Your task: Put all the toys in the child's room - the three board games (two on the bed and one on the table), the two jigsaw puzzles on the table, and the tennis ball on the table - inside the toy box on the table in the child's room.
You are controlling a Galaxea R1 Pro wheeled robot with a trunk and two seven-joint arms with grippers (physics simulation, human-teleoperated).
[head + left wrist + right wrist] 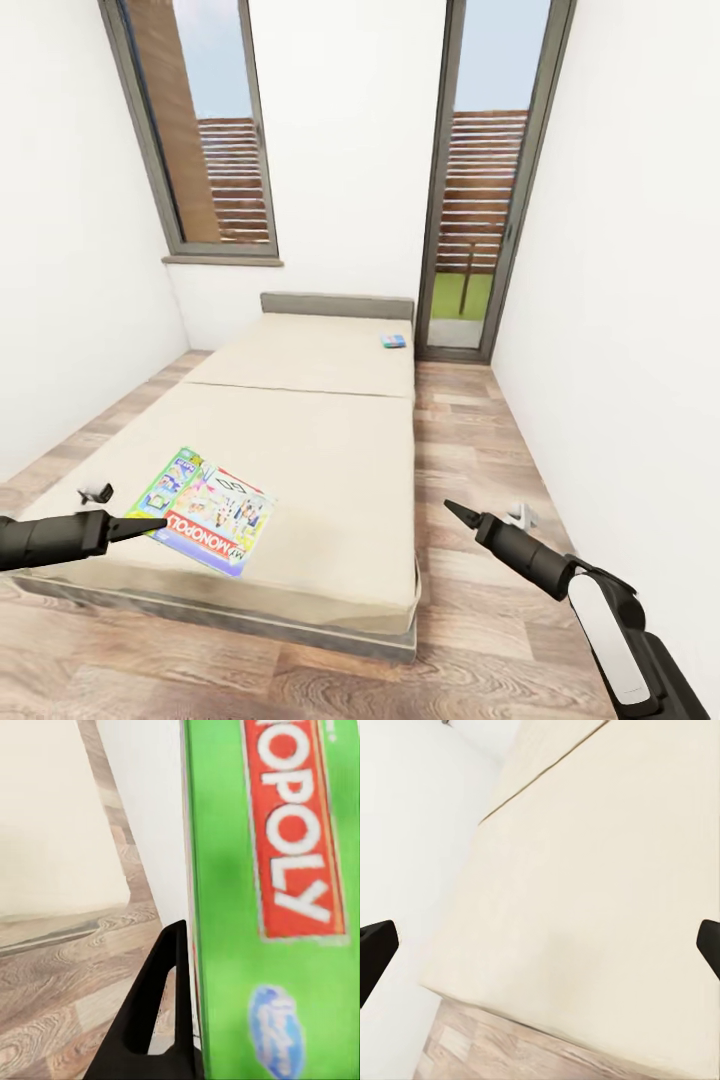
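Note:
Near the front left corner of the bed (330, 440), held up in the air, is a green-edged board game (212, 516) with a red Monopoly banner. My left gripper (152, 526) is shut on its left edge. In the left wrist view the green lid (277, 907) sits close up, with one black finger (150, 1012) pressed against its side and the other finger hidden behind it. A small blue board game (395, 341) rests by the grey headboard (337, 304). My right gripper (456, 513) hovers open over the floor right of the bed, and the right wrist view shows it (540, 952) facing the bare mattress (585, 870).
White walls close in on both sides. A window (205, 130) and a glass door (480, 200) stand at the far end. A strip of wood-plank floor (470, 450) runs between the bed and the right wall, and more floor lies in front of the bed.

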